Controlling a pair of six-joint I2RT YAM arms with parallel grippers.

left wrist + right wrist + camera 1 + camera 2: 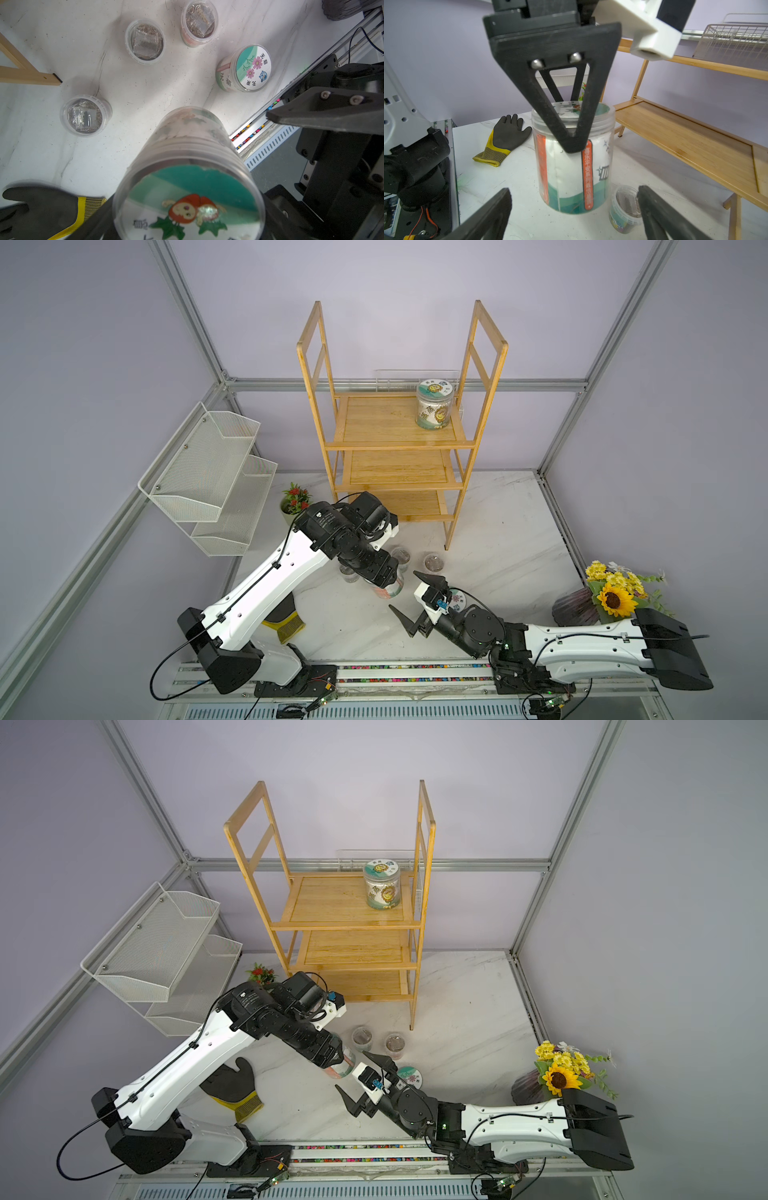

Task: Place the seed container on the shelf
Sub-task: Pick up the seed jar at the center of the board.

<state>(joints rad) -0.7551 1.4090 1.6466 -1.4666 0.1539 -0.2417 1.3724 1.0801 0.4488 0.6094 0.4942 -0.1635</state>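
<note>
Black left gripper (572, 135) clamps the clear seed container (571, 176) by its sides. The jar is upright over the marble tabletop (498, 531), whether it is lifted is unclear, and it sits well short of the bamboo shelf (399, 443). Right gripper (405, 591) is spread wide and empty, just beside the jar. Open seed cups (144, 41) stand nearby. Second labelled jar (434, 404) sits on the shelf's top tier.

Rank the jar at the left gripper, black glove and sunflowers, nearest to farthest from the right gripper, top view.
From the right gripper:
1. jar, just ahead of its jaws.
2. black glove, toward the robot's left.
3. sunflowers, far right table edge.
</note>
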